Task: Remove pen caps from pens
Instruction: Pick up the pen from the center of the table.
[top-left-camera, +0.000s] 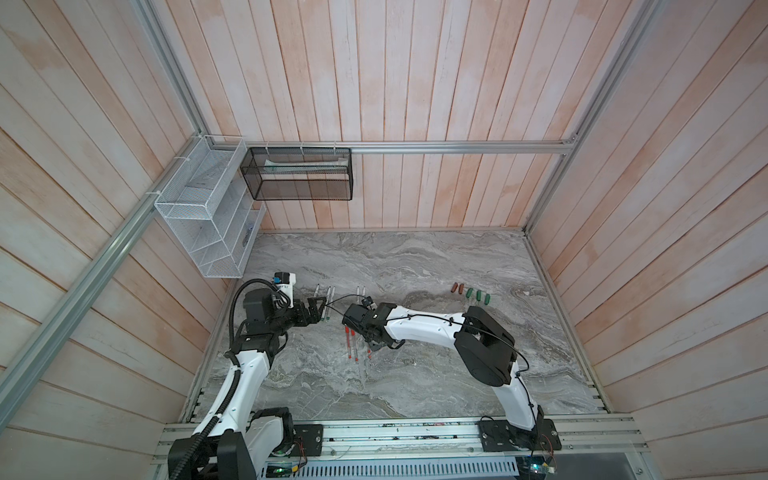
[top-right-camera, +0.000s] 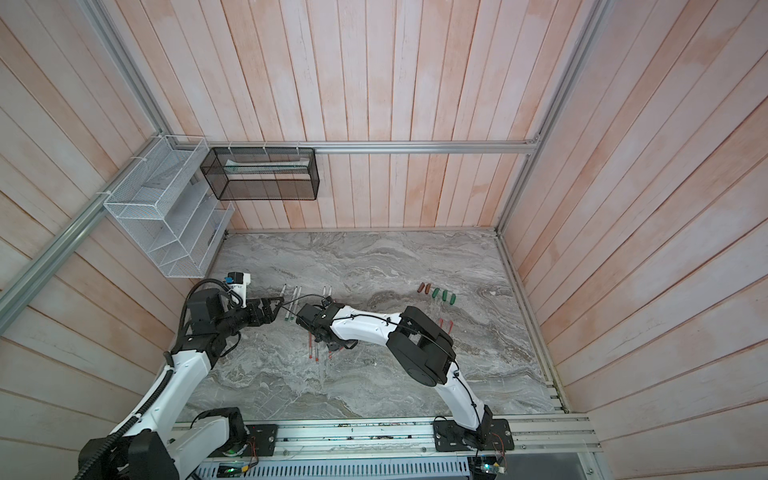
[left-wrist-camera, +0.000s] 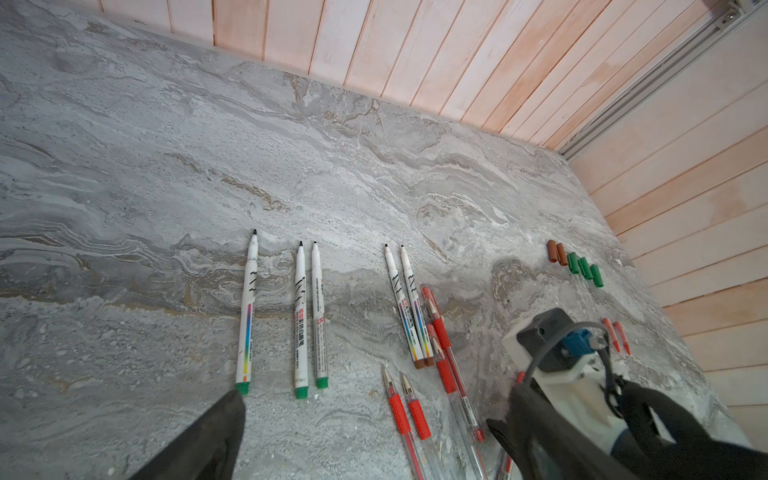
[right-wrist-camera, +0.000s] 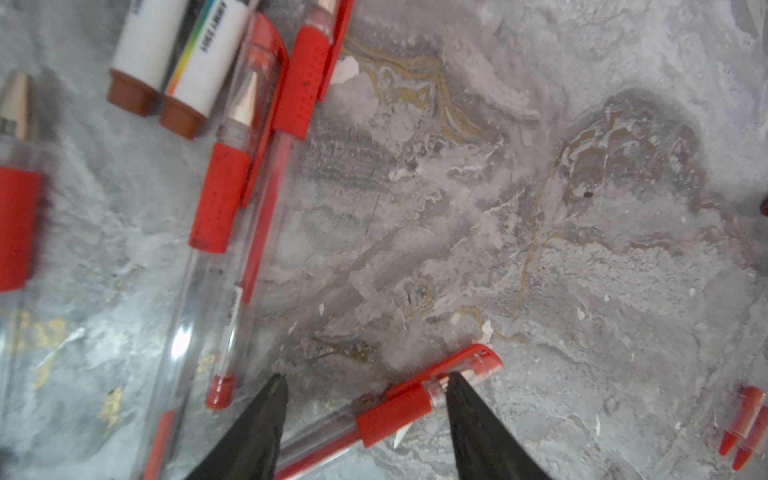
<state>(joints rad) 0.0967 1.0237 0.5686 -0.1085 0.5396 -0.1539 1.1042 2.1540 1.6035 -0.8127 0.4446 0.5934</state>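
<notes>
My right gripper (right-wrist-camera: 365, 383) is open low over the marble table (right-wrist-camera: 540, 208), one finger on each side of a capped red pen (right-wrist-camera: 395, 409) lying flat; its red cap (right-wrist-camera: 471, 363) sits by one fingertip. Two more capped red pens (left-wrist-camera: 441, 332) lie beside the white markers (left-wrist-camera: 301, 320), which are uncapped. Two uncapped red pens (left-wrist-camera: 400, 409) lie beside my right gripper; my left gripper (left-wrist-camera: 365, 409) hovers wide open and holds nothing. Brown caps (top-left-camera: 457, 287), green caps (top-left-camera: 478, 296) and red caps (top-right-camera: 444, 324) lie loose to the right. In a top view the right gripper (top-left-camera: 384, 347) is at table centre-left.
A white wire basket (top-left-camera: 199, 216) and a black mesh basket (top-left-camera: 297, 174) hang on the back-left walls. Plank walls close the table on three sides. An aluminium rail (top-left-camera: 415, 434) with both arm bases runs along the front edge.
</notes>
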